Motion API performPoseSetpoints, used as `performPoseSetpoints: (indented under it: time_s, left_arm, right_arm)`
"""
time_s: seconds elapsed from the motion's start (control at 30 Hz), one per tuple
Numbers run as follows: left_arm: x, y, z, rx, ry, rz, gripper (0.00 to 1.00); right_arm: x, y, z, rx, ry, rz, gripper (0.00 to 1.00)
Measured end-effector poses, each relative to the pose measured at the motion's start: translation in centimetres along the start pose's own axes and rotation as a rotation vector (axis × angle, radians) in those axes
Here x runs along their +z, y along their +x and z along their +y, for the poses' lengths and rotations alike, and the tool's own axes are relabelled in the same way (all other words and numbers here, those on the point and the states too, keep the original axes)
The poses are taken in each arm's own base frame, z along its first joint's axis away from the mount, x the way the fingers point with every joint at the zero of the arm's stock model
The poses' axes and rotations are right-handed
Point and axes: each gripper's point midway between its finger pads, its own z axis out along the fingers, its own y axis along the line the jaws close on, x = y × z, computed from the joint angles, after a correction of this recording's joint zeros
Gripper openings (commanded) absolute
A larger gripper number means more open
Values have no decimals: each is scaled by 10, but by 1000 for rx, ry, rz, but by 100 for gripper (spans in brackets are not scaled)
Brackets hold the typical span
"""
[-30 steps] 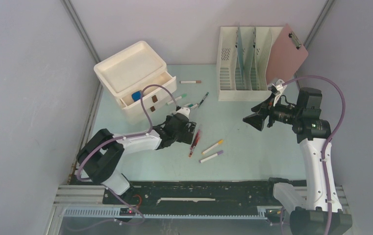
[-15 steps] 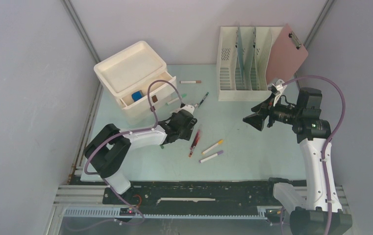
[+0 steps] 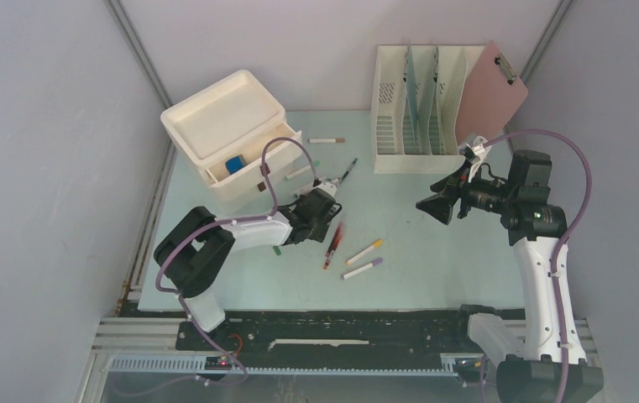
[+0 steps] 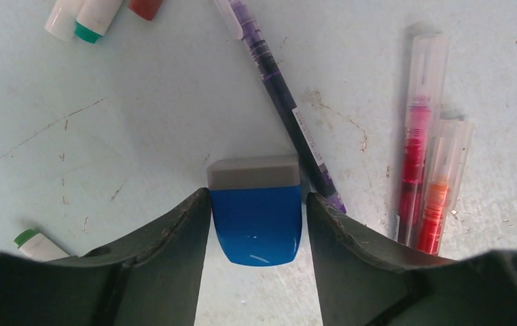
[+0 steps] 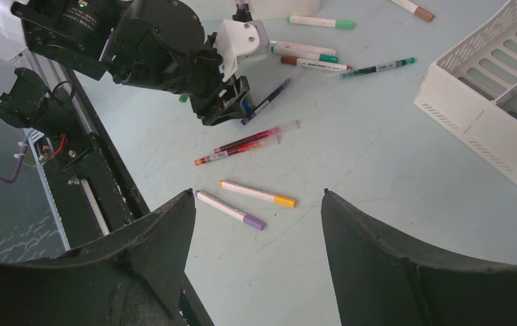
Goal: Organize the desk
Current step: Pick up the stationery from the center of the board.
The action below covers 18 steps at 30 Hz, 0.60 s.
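The left gripper (image 4: 257,195) reaches low over the desk (image 3: 433,243) and is closing on a blue eraser (image 4: 255,221) with a grey end, one dark finger beside each long side. The pictures do not tell whether the eraser rests on the mint-green top or is just clear of it.

A purple pen (image 4: 279,95) slants past the eraser's grey end, so close to one corner that touching cannot be ruled out. Two clear pens, one with red ink (image 4: 418,142) and one with orange, lie side by side just to the right of the eraser. Two white markers (image 4: 82,13), one with a green cap, lie beyond the eraser's grey end and off to the other side.

Nearer the robot's bases than the eraser, and to its right, lie a yellow-capped marker (image 3: 364,250) and a purple-capped marker (image 3: 362,269), near each other.

The cream drawer unit (image 3: 227,134) stands to the left of the eraser and farther back, its drawer pulled out with a blue thing (image 3: 233,164) in it. The cream file rack (image 3: 416,109) stands well to the right of the eraser at the back edge, a pink clipboard (image 3: 492,92) leaning beside it.

The right gripper (image 5: 259,197) hangs well to the right of the eraser, above the desk, its fingers spread wide with nothing between them.
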Motion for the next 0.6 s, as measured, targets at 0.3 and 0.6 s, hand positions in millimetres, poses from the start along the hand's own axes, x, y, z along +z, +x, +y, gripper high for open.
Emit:
performPoseSetpoints:
  time_s: [0.3,0.6]
  left_arm:
    - [1,-1,-1,-1,0,-6,32]
    - [-14,3,7,-11,3,-30,15]
  right_arm:
    - [0,0,0,-1,0,0,76]
    - [0,0,0,-1,0,0,76]
